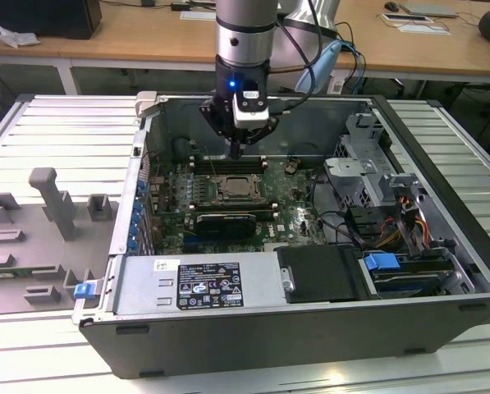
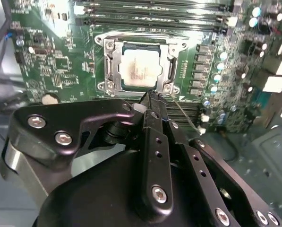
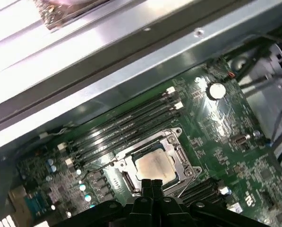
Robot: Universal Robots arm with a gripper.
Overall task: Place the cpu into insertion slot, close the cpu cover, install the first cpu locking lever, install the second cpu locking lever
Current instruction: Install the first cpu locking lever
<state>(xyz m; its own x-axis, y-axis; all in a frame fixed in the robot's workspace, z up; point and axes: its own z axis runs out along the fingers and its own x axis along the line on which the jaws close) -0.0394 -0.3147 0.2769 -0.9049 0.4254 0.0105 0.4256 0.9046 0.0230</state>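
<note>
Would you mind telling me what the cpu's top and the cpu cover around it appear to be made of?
The cpu: its top looks like metal, a matte pale silver-beige, with soft glare rather than mirror shine. The cpu cover: probably stamped sheet metal, bright silver, with sharp highlights along its bent edges. The alloys cannot be told.

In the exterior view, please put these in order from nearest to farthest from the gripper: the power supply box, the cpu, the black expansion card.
1. The cpu, close below the gripper.
2. The black expansion card, just past the cpu, toward the camera.
3. The power supply box, farther still, nearest the camera.
</note>
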